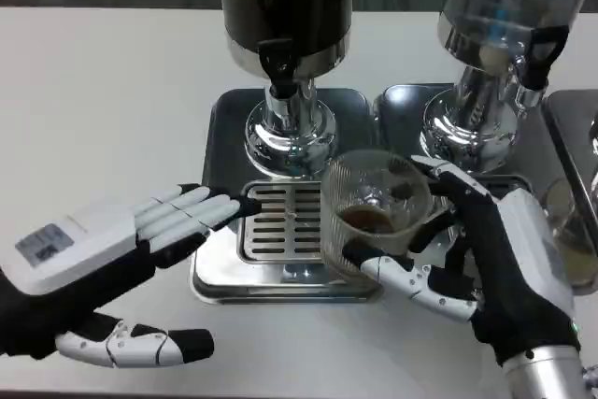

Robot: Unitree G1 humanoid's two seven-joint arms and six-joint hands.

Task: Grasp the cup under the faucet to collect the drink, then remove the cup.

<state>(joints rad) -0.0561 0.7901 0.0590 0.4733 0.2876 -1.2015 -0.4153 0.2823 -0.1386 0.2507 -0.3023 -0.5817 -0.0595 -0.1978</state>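
White table (pixel 93 91) w/ a metal tray (pixel 220 119); the cup (pixel 374 207) is held over the tray's right edge, right of the faucet (pixel 278 61). Right hand (pixel 486 259) grips its sides, left hand (pixel 140 231) hovers open, holding nothing. Clear ribbed cup w/ little drink: prob. light, thin, slippery, so hold mid-wall and keep upright.

Your right hand (pixel 467 259) holds the cup (pixel 376 212).
It carries dark drink beside the drip tray (pixel 280 221); your left hand (pixel 140 249) hovers open, fingertips over the tray.
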